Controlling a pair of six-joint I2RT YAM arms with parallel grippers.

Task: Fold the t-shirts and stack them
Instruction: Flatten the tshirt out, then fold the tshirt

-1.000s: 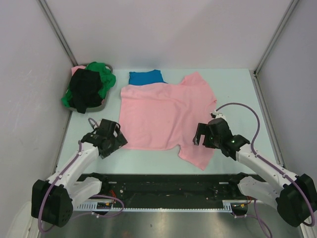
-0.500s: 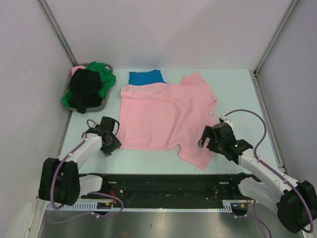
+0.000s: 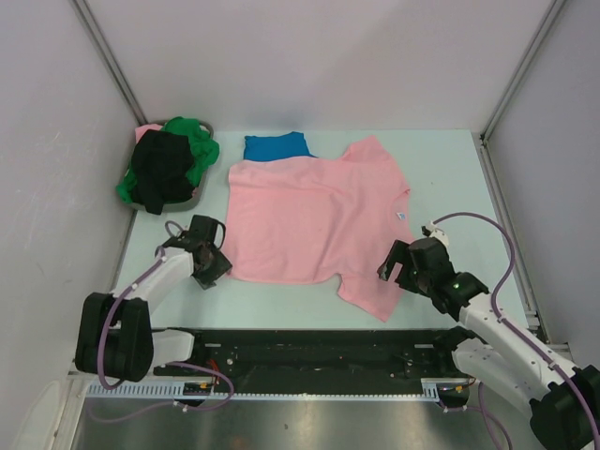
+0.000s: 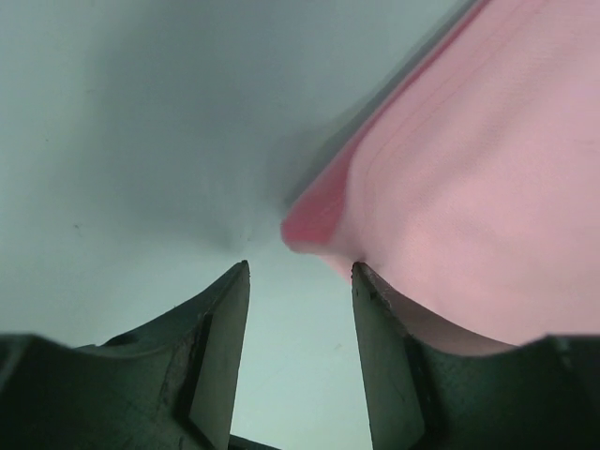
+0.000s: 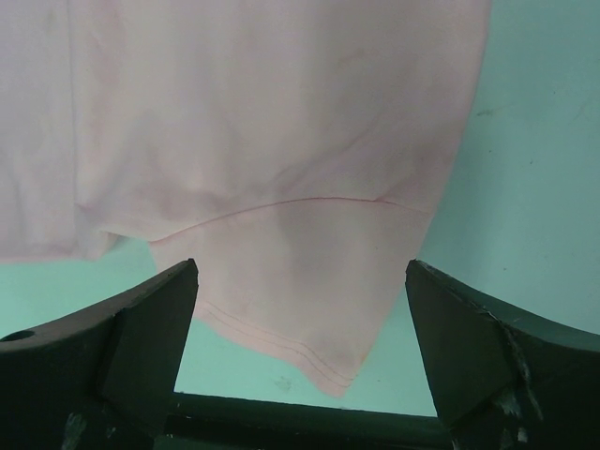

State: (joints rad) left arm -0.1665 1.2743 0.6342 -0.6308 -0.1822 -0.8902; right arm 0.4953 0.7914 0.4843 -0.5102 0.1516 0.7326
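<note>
Where the pink t-shirt is lying: it is spreading flat over the middle of the table, with the neck toward the right edge, the hem toward the left edge and one sleeve pointing to the near edge.
Other t-shirts: the blue t-shirt is lying just beyond the pink one, its near part going under it. The green t-shirt and the black t-shirt are heaping in the grey basket at the far left corner.
Left gripper: my fingers are standing partly apart and gripping nothing. Bare table is showing between them, and the near hem corner is lying just in front of one finger. Whether it is touching, I cannot tell.
Right gripper: my jaws are standing wide and empty over the near sleeve.
How the cloth will handle: I am judging it light, soft and limp, not fragile. It will be sagging and dragging, and it is thin, so I must be pinching low against the table.
Where to take hold: the hem corner for my left, the sleeve's stitched edge for my right.
Edges and room: open table is lying along the right edge and the near edge. The basket and the blue shirt are crowding the far left.
</note>
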